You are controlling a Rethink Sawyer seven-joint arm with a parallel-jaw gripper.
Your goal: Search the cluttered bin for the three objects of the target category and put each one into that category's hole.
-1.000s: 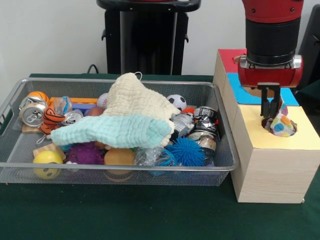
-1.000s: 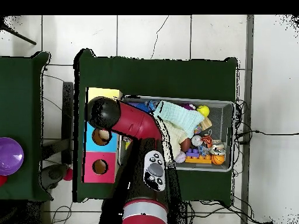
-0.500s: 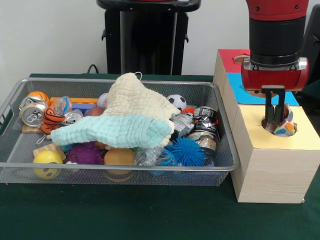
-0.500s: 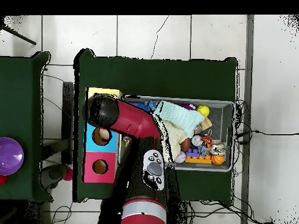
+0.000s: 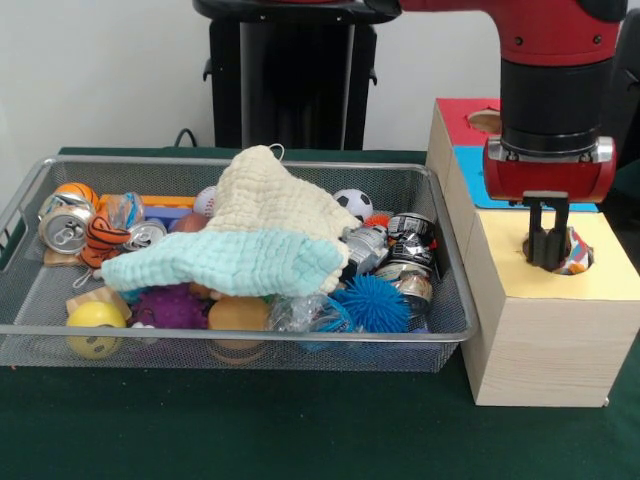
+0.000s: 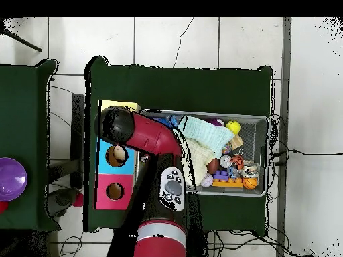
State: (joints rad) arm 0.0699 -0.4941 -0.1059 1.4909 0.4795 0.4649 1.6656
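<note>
Now—patterned cloth (image 5: 576,256) in yellow hole (image 5: 553,263).

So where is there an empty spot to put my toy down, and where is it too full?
The green tablecloth in front of the wire basket is bare, right across to the wooden box. The box's yellow top has some room beside the hole, where the gripper pushes a patterned cloth. The basket is packed: towel, balls, cans.

wire-mesh bin (image 5: 30,300), waffle-weave cloth (image 5: 262,230), wood-grain box (image 5: 540,345)
</note>
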